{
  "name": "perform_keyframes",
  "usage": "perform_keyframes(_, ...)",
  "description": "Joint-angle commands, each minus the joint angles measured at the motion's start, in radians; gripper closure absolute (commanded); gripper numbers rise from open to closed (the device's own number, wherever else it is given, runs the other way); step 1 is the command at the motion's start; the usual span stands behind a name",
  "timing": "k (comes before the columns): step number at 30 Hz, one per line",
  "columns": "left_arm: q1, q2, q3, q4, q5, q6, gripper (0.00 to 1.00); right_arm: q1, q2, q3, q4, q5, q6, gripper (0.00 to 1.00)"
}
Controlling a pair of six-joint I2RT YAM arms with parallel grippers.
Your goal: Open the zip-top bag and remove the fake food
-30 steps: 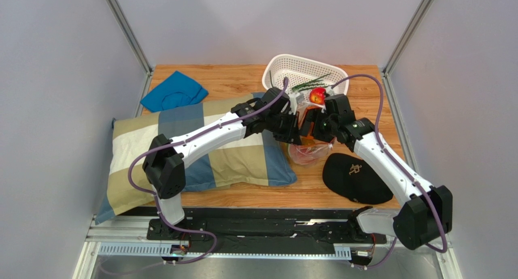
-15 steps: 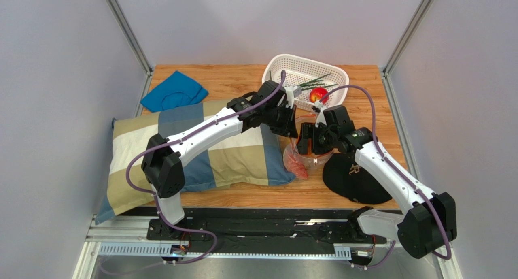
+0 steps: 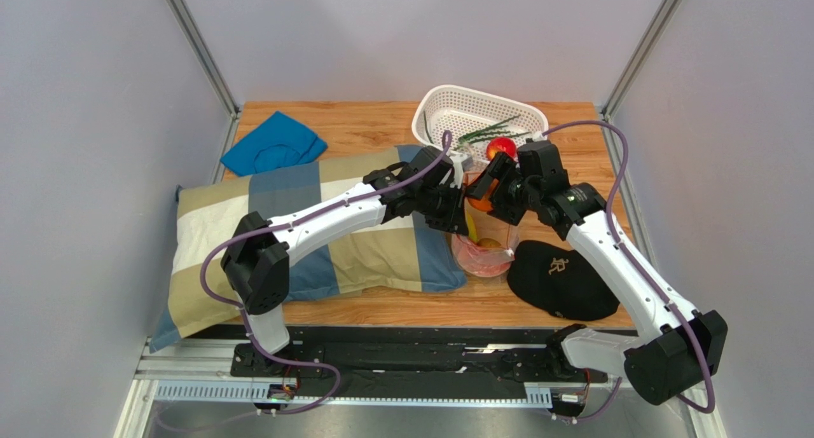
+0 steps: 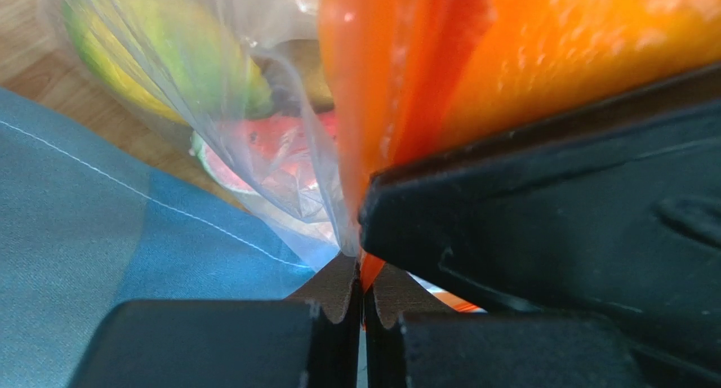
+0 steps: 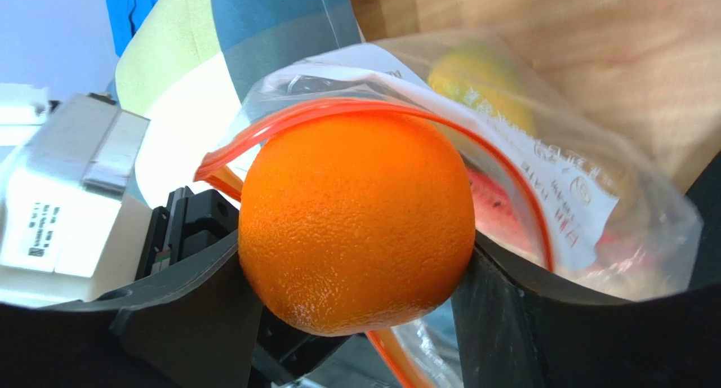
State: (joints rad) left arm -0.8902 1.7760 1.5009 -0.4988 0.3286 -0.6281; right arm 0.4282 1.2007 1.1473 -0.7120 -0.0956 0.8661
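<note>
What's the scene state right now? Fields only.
left gripper: shut on zip-top bag rim
right gripper: shut on orange, at bag mouth
bag: open, beside pillow
inside bag: red slice, yellow-green piece
basket: red apple, green leafy vegetable
nearby: black cap

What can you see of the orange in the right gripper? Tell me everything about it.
The orange is a whole round ball, bright orange, with a finely pebbled, slightly glossy skin that looks like moulded plastic. The right gripper clamps it, with one black finger pressed against each side. It sits at the open mouth of the zip-top bag, and the bag's orange-red zip strip arcs closely around its top and far side.
</note>
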Motion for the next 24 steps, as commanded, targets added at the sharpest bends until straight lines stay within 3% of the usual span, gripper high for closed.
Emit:
perform_keyframes(1,0.016,-0.041,0.016,0.046,-0.017,0.007,1.00,0.011,-0.076,0.045,-0.061,-0.090,0.113,1.00)
perform_keyframes(5,0.071,-0.035,0.024,0.000,-0.014,0.011,1.00,0.007,-0.162,0.146,-0.185,-0.012,-0.059,1.00)
perform_keyframes(8,0.085,-0.041,0.012,0.005,-0.008,0.007,1.00,-0.002,-0.144,0.248,-0.187,0.135,-0.182,1.00)
perform_keyframes(10,0.085,-0.040,0.012,0.011,0.015,0.007,1.00,-0.022,-0.064,0.290,-0.156,0.210,-0.263,1.00)
perform_keyframes(17,0.085,-0.036,0.005,0.025,0.067,0.019,1.00,-0.138,0.301,0.437,0.127,0.188,-0.409,1.00)
perform_keyframes(24,0.085,-0.032,0.001,0.039,0.107,0.045,1.00,-0.247,0.736,0.663,0.184,0.001,-0.458,1.00)
